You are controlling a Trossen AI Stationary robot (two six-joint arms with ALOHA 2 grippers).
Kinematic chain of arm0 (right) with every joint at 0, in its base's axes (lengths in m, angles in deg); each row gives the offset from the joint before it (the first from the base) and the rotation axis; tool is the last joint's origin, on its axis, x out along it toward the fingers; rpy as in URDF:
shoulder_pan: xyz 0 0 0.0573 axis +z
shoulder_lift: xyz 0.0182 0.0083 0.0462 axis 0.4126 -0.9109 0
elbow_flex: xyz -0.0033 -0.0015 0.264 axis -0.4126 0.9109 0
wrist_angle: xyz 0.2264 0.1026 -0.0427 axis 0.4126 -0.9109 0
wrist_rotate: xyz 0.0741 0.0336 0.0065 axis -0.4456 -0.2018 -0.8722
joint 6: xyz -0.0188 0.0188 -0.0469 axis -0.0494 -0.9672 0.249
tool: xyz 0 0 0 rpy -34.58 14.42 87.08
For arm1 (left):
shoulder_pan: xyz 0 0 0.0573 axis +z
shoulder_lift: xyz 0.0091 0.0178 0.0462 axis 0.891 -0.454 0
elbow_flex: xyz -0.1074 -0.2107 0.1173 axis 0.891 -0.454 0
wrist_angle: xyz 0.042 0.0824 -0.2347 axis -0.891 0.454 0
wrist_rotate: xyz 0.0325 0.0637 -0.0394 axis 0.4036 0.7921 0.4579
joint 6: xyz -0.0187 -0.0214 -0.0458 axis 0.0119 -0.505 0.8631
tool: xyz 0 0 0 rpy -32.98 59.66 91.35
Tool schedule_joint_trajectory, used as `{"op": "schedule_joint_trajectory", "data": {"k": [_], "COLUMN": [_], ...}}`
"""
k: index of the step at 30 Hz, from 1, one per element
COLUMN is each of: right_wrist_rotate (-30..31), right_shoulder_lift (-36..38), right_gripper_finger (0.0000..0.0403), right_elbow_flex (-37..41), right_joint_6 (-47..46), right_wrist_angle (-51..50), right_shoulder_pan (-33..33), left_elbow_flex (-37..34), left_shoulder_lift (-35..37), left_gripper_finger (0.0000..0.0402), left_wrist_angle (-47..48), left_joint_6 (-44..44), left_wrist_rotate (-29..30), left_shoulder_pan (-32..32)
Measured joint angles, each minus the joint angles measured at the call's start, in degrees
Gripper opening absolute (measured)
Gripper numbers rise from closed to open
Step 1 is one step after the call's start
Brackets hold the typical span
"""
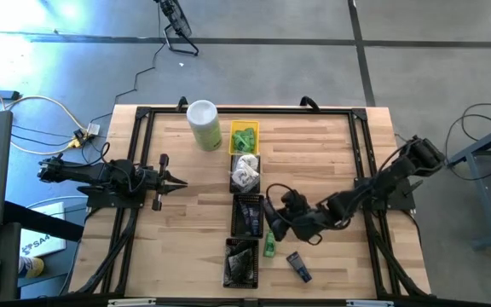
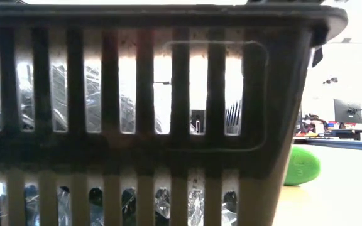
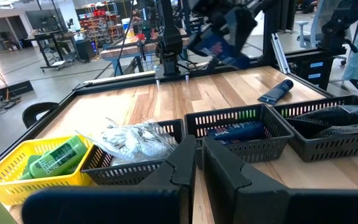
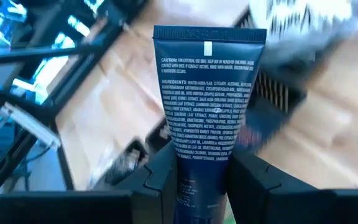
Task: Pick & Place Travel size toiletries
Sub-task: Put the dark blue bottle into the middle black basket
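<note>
From table height I see almost nothing: the slotted wall of a black basket (image 2: 137, 125) fills the view, crinkly clear wrap glinting through its slats, with only a green rounded bottle (image 2: 302, 166) peeking past its corner. My right wrist camera gives what the overhead cannot: the right gripper (image 4: 201, 171) is clamped on the lower end of a dark blue flat-crimped tube (image 4: 207, 93) with small white print, the tube standing straight out ahead of the fingers. From above that gripper (image 1: 294, 207) is a dark knot just beside the row of trays, and the tube in it is hidden; a second blue tube (image 1: 298, 266) lies on the wood near it. The left gripper (image 3: 197, 163) has its jaws nearly together, holding nothing, with the yellow tray (image 3: 17, 163) of green bottles off to its left
</note>
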Motion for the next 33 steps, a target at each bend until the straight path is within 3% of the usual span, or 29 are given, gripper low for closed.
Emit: {"op": "schedule_joint_trajectory", "data": {"k": [9,14,33], "right_wrist_rotate": [2.75,2.43,-9.72], "right_shoulder_lift": [-2.21,-4.87,-15.16], "right_gripper_finger": [0.0105,0.0105,0.0105], "right_elbow_flex": [-0.02,-0.11,-0.02], "right_joint_6": [10.02,10.61,8.81], "right_wrist_angle": [8.8,12.3,22.27], "right_shoulder_pan": [-4.38,-5.91,-7.89], "left_elbow_flex": [-0.01,0.0,-0.01], "left_shoulder_lift": [0.0,0.02,0.0], "left_gripper_finger": [0.0024,0.0024,0.0024], "left_wrist_angle": [0.0,0.0,0.0], "left_joint_6": [-0.02,-0.02,-0.02], "left_wrist_rotate": [-0.01,-0.02,0.01], "left_shoulder_pan": [-0.02,-0.01,-0.02]}}
